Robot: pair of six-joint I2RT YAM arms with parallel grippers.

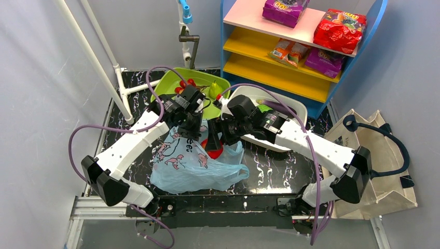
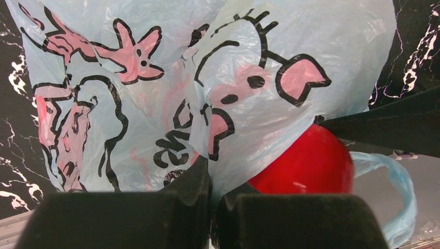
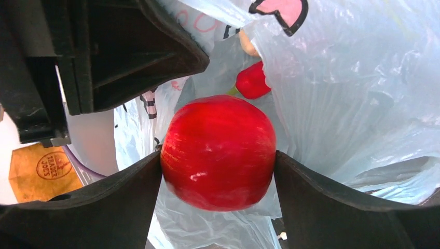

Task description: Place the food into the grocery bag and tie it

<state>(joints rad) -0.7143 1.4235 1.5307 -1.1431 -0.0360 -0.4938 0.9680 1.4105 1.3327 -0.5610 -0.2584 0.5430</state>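
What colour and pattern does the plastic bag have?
The bag is light blue with black-outlined pink cartoon prints, clearest in the left wrist view.

- "trader joe's" runs around a round dark stamp on a brown paper surface (image 3: 52, 165), at the lower left of the right wrist view.
- the grocery bag (image 1: 181, 168) carries black curly lettering. from above only "ee" can be read, the rest is hidden. in the left wrist view the same lettering is creased and upside down, and cannot be read whole.
- purple packet (image 1: 283, 9) on the pink top shelf (image 1: 249, 15): two round yellow characters, like "00".
- red packet (image 1: 340, 30) beside it: the same yellow "00" near its top edge.
- canvas tote (image 1: 373, 155): a small dark print, too small to read.
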